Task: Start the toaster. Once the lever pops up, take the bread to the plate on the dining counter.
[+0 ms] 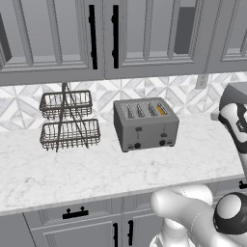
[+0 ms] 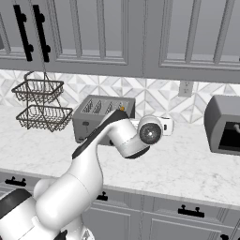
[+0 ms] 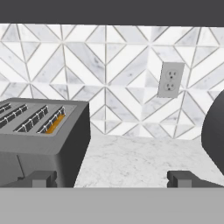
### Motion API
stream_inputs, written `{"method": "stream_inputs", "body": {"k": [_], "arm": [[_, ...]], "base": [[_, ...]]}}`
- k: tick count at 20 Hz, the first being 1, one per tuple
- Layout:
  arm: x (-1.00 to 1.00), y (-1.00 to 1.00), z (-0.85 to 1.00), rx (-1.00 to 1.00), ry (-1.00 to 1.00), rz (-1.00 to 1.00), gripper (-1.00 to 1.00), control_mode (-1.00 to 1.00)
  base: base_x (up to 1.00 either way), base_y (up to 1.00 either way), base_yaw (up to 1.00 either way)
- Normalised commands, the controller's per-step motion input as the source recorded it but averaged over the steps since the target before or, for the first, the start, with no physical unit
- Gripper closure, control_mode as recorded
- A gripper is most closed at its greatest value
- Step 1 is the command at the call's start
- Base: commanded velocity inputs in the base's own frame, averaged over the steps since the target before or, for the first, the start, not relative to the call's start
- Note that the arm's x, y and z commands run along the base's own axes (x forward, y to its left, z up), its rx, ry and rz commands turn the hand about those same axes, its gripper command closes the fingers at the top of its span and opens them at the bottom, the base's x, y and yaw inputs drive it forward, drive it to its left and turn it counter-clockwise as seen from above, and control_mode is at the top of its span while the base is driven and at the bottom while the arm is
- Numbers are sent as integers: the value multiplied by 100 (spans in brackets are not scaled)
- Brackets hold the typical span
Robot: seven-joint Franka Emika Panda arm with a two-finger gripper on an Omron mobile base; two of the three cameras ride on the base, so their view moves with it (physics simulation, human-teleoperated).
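Your gripper (image 3: 112, 178) hangs wide open, empty, right of the toaster (image 1: 146, 124) — bread (image 1: 162, 110) sits in the rightmost slot. Risk: you nudge the toaster sideways — both levers face you.

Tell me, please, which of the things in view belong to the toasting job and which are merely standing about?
Belonging to the job:
toaster
bread, sitting in the toaster's rightmost slot
gripper, jaws wide apart, holding nothing

Standing about:
two-tier wire basket
wall outlet
dark grey appliance at the right
upper cabinets
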Motion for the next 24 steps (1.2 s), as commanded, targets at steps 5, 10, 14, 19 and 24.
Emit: {"method": "stream_inputs", "body": {"k": [5, 10, 14, 19, 24], "arm": [[0, 0, 0, 0, 0, 0, -100, -100], [0, 0, 0, 0, 0, 0, -100, -100], [0, 0, 0, 0, 0, 0, -100, -100], [0, 0, 0, 0, 0, 0, -100, -100], [0, 0, 0, 0, 0, 0, -100, -100]], "base": [[0, 0, 0], [0, 0, 0], [0, 0, 0], [0, 0, 0], [0, 0, 0]]}}
